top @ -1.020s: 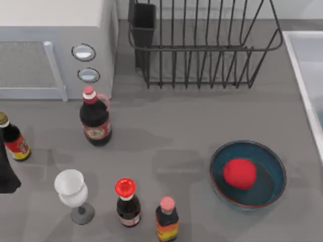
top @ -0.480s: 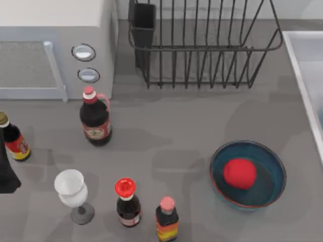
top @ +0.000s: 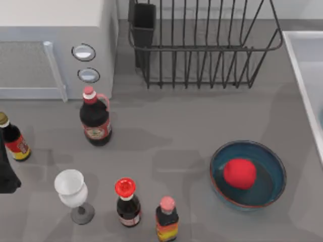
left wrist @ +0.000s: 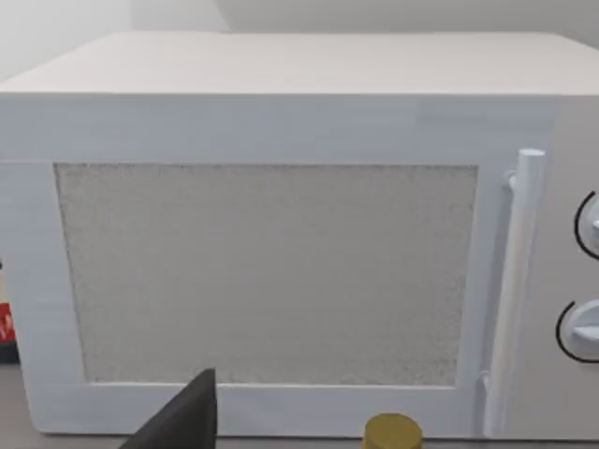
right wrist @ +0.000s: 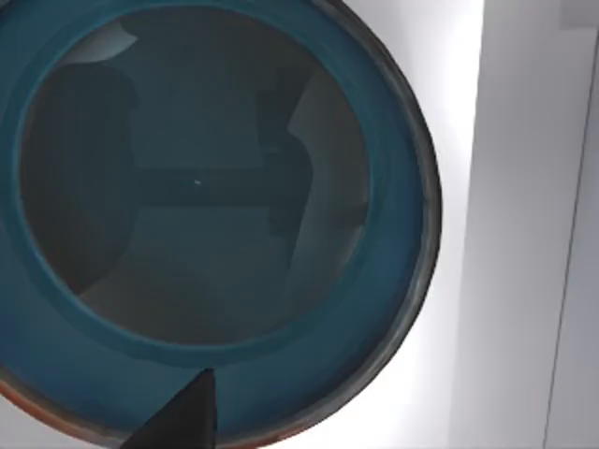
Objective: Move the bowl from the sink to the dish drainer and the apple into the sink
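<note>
Under the right wrist camera, the bowl [right wrist: 206,224] sits empty in the sink [right wrist: 524,234]. On the table [top: 166,131], the apple [top: 239,173] rests inside a second bowl [top: 270,194], with the dish drainer [top: 202,45] beyond. Whether either arm's fingers are apart, I cannot tell.

A grey table [top: 166,131] carries a microwave [top: 50,45], drainer [top: 202,50], 4 bottles, a glass [top: 72,194] and a bowl [top: 248,174].

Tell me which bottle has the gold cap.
The small bottle at the table's far left edge, next to the left arm. Its cap is gold; the other three bottles have red or pink caps.
</note>
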